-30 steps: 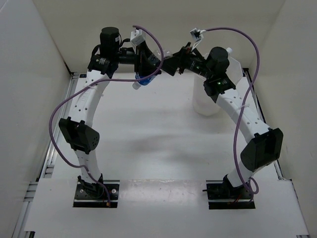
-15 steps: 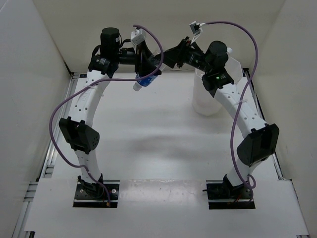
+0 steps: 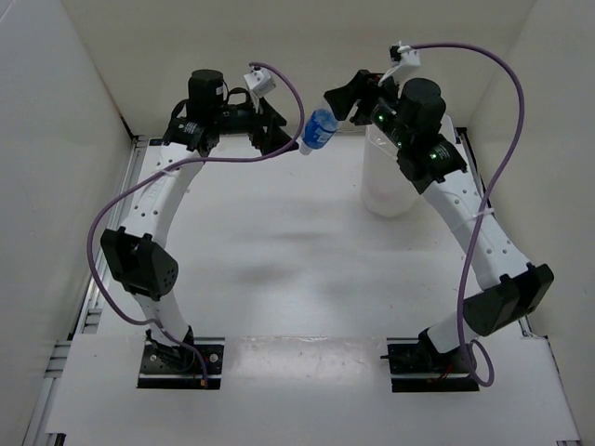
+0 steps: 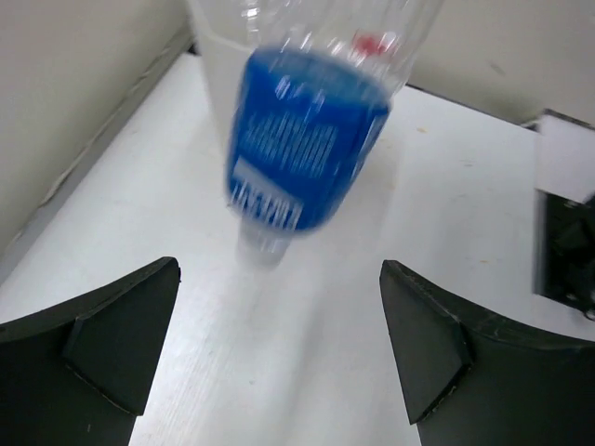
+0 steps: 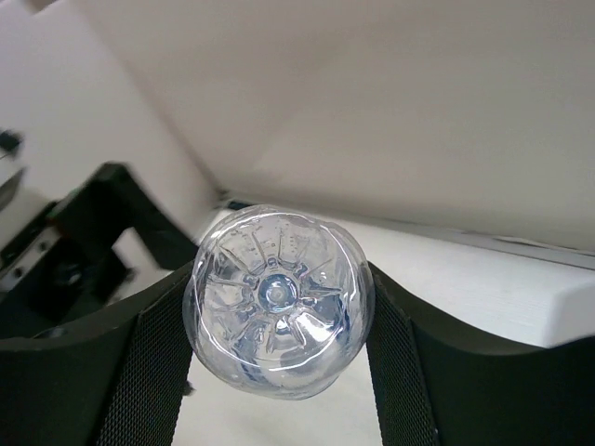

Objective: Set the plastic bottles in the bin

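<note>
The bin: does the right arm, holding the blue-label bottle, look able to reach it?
Likely yes: the right gripper holds the blue-label bottle beside the bin, with nothing visible between them.

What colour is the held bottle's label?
Blue with white print; the label of the bottle shows best in the left wrist view.
</note>
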`<action>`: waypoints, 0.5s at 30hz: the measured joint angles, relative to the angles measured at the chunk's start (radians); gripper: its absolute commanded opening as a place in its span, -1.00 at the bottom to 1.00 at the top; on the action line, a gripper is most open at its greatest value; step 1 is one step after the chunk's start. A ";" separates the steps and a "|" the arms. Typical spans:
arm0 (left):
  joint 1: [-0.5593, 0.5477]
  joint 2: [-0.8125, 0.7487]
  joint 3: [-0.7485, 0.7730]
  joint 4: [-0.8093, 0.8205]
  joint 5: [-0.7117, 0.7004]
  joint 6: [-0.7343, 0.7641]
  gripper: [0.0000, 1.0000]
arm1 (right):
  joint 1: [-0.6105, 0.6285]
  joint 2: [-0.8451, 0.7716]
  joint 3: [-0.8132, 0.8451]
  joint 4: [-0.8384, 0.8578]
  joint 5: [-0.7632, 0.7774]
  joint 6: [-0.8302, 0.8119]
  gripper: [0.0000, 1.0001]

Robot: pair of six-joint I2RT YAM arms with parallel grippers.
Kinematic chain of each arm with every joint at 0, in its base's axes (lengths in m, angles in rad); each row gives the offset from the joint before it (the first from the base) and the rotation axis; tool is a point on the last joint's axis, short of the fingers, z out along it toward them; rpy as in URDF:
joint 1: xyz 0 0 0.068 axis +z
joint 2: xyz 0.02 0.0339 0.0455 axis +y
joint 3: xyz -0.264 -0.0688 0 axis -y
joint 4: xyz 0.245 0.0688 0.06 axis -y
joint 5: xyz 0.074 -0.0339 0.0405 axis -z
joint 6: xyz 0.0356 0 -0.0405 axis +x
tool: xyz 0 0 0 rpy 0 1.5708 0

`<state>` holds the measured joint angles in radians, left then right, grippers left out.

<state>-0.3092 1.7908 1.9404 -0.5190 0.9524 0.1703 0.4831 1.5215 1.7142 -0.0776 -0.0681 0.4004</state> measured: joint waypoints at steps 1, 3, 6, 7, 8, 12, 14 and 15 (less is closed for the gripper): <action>0.005 -0.009 -0.014 0.000 -0.031 0.006 1.00 | 0.000 -0.010 0.000 -0.016 0.049 -0.017 -0.99; 0.010 -0.032 -0.048 0.002 -0.082 0.018 1.00 | 0.000 -0.023 0.006 -0.051 0.154 -0.044 -0.99; 0.020 -0.080 -0.118 0.005 -0.164 0.040 1.00 | 0.000 -0.024 0.040 -0.104 0.317 -0.107 -0.99; 0.021 -0.101 -0.150 0.002 -0.187 0.047 1.00 | 0.001 -0.025 0.053 -0.122 0.359 -0.132 -0.99; 0.022 -0.121 -0.175 -0.001 -0.207 0.053 1.00 | 0.001 -0.025 0.072 -0.142 0.407 -0.163 -0.99; 0.027 -0.208 -0.301 0.005 -0.283 0.076 1.00 | -0.012 -0.047 0.131 -0.198 0.553 -0.262 -0.99; 0.029 -0.245 -0.363 0.004 -0.319 0.089 1.00 | -0.042 -0.068 0.152 -0.228 0.589 -0.281 -0.99; 0.030 -0.262 -0.395 0.004 -0.342 0.098 1.00 | -0.063 -0.079 0.158 -0.240 0.599 -0.280 -0.99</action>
<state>-0.2794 1.5288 1.5455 -0.5152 0.6106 0.2680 0.4206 1.4425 1.8721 -0.3176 0.5308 0.1200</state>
